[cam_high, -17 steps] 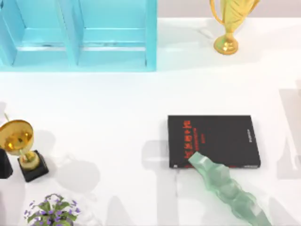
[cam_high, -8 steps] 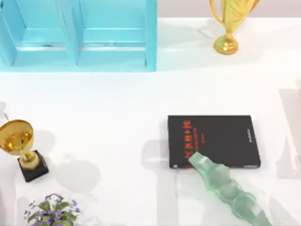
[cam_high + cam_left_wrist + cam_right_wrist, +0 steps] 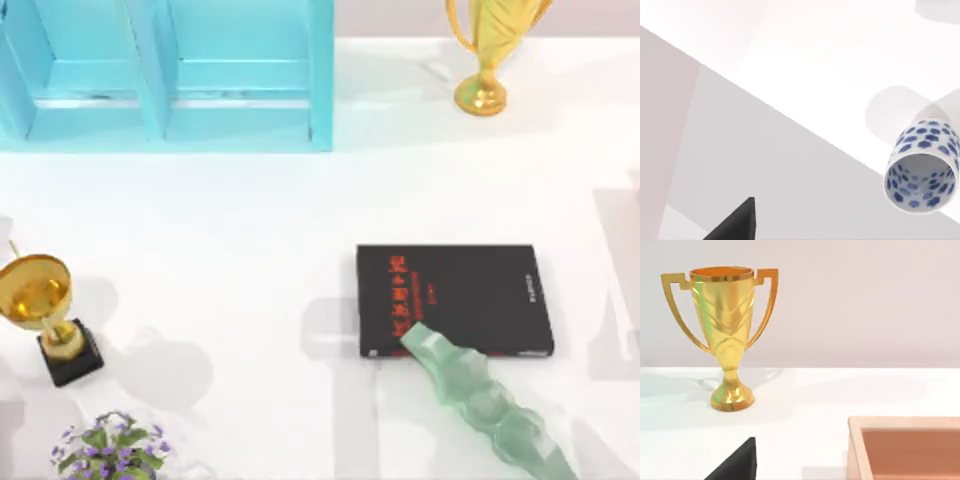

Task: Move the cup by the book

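Since a second ago the dark left arm has left the desk's left edge, its hand unreadable, with the cup [image 3: 922,167] nearby, not yet by the book [image 3: 455,300].

the book's [image 3: 455,300] near edge partly under a pale green shard [image 3: 480,400], itself cut off below

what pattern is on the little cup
The small white porcelain cup carries blue hexagon-like spots, inside and out; clearest in the left wrist view.
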You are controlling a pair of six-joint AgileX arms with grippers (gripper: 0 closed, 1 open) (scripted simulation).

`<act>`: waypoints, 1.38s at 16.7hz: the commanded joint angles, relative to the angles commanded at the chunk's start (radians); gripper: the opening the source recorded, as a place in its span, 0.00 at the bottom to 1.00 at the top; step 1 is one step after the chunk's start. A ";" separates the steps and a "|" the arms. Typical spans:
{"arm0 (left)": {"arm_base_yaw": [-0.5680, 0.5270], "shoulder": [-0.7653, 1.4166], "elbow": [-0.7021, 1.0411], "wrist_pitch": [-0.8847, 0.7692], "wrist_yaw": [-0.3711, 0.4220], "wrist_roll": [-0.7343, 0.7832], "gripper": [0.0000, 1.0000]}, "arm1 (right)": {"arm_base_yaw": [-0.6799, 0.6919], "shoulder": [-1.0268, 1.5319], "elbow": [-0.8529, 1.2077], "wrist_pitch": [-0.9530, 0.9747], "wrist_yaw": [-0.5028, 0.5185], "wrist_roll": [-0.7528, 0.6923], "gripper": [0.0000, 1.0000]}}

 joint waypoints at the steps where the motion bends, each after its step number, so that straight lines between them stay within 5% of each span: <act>1: 0.036 0.067 0.054 -0.049 0.000 0.105 1.00 | 0.000 0.000 0.000 0.000 0.000 0.000 1.00; 5: 0.154 0.293 0.233 -0.213 0.000 0.452 1.00 | 0.000 0.000 0.000 0.000 0.000 0.000 1.00; 9: 0.223 0.424 0.336 -0.308 0.001 0.641 1.00 | 0.000 0.000 0.000 0.000 0.000 0.000 1.00; 17: 0.230 0.445 0.349 -0.320 0.001 0.671 1.00 | 0.000 0.000 0.000 0.000 0.000 0.000 1.00; 23: 0.234 0.495 0.228 -0.150 0.001 0.673 1.00 | 0.000 0.000 0.000 0.000 0.000 0.000 1.00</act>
